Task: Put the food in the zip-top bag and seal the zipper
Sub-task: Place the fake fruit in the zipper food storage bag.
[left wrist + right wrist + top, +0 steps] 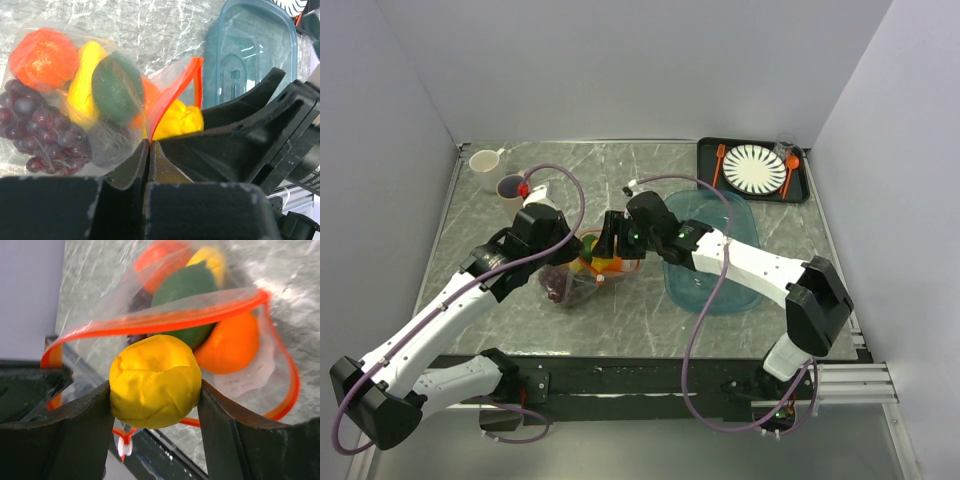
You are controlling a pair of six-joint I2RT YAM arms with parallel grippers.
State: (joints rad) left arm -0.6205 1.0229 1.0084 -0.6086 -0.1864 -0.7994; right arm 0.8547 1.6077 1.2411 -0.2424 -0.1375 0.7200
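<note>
The left claw (148, 150) is pinched shut on the rim of the zip-top bag (105, 145), at the zipper (165, 324). The right claw (155, 390), jaws spread wide, clamps a yellow toy fruit (155, 380) at the bag's open mouth. A toy orange (231, 342) and a green avocado piece (187, 287) lie just beyond it, inside the bag.

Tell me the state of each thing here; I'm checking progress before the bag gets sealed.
zip-top bag: mouth open, partly filled
zipper: unsealed, gaping
green fruit: inside the bag
yellow fruit: gripped at the bag's mouth, not released
left gripper: fingers shut on the bag's mouth edge
right gripper: fingers clamped on the yellow fruit
teal tray: no food seen in it
</note>
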